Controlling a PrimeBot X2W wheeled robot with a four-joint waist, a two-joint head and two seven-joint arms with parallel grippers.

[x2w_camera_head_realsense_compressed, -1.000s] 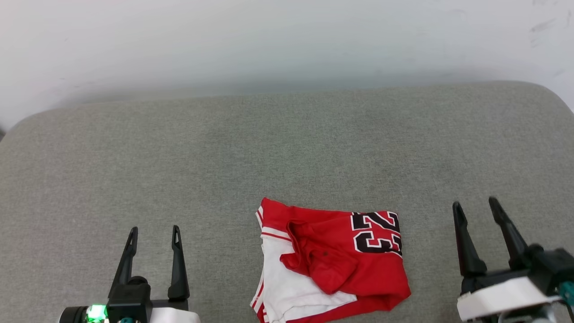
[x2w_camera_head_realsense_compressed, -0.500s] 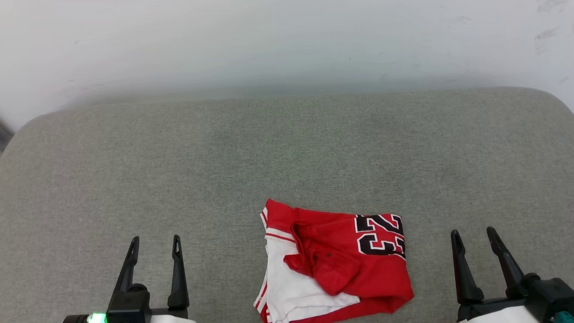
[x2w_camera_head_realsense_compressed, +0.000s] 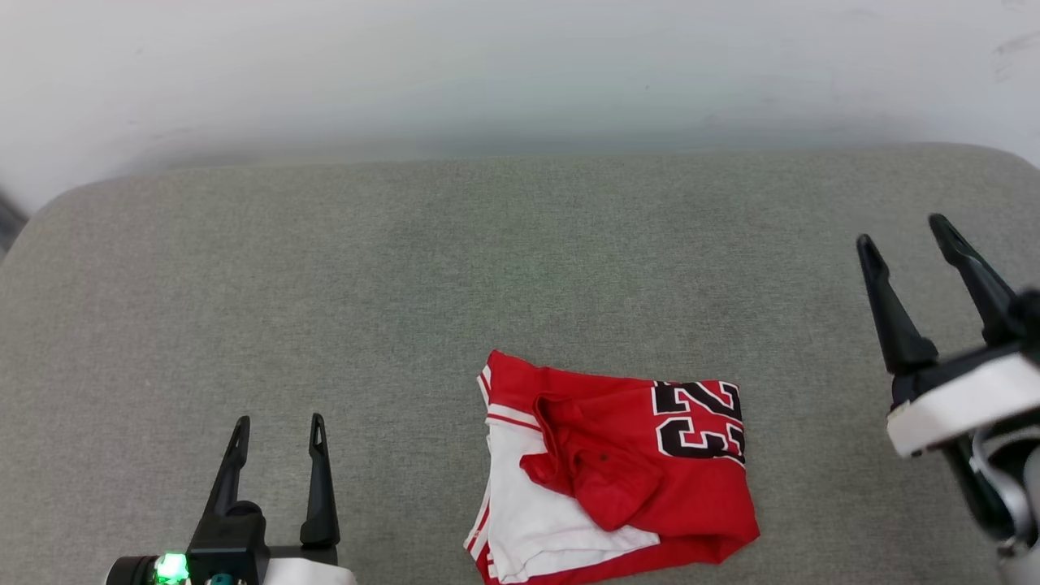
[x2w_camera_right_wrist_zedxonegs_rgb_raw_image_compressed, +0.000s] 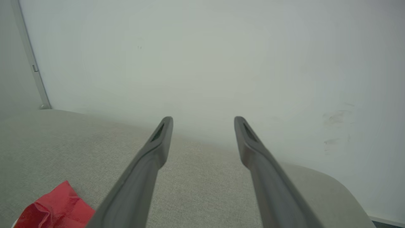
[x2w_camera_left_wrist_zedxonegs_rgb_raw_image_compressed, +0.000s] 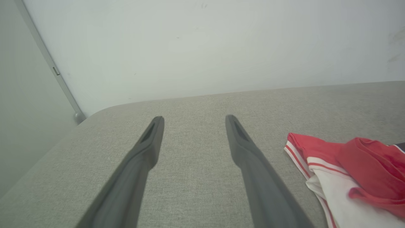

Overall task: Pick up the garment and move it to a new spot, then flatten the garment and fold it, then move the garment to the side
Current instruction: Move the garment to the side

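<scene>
The garment [x2w_camera_head_realsense_compressed: 617, 471], a red jersey with white sleeves and black block numbers, lies crumpled in a rough folded heap near the front edge of the grey cushioned surface [x2w_camera_head_realsense_compressed: 487, 260]. Its striped sleeve edge shows at the right of the left wrist view [x2w_camera_left_wrist_zedxonegs_rgb_raw_image_compressed: 341, 171], and a red corner shows at the lower left of the right wrist view [x2w_camera_right_wrist_zedxonegs_rgb_raw_image_compressed: 57, 205]. My left gripper [x2w_camera_head_realsense_compressed: 278, 424] stands open at the lower left, well left of the garment, holding nothing. My right gripper [x2w_camera_head_realsense_compressed: 902, 230] hangs open above the surface, to the right of the garment and empty.
A pale wall [x2w_camera_head_realsense_compressed: 520, 73] rises right behind the surface's far edge. The surface has rounded corners at the far left [x2w_camera_head_realsense_compressed: 73, 203] and far right [x2w_camera_head_realsense_compressed: 999, 162]. A grey vertical strip [x2w_camera_left_wrist_zedxonegs_rgb_raw_image_compressed: 50, 63] runs down the wall at the left.
My right gripper dipped toward the bottom of the view, then rose and moved farther away, still open. The left gripper and the garment stayed put; the head camera shifted slightly.
</scene>
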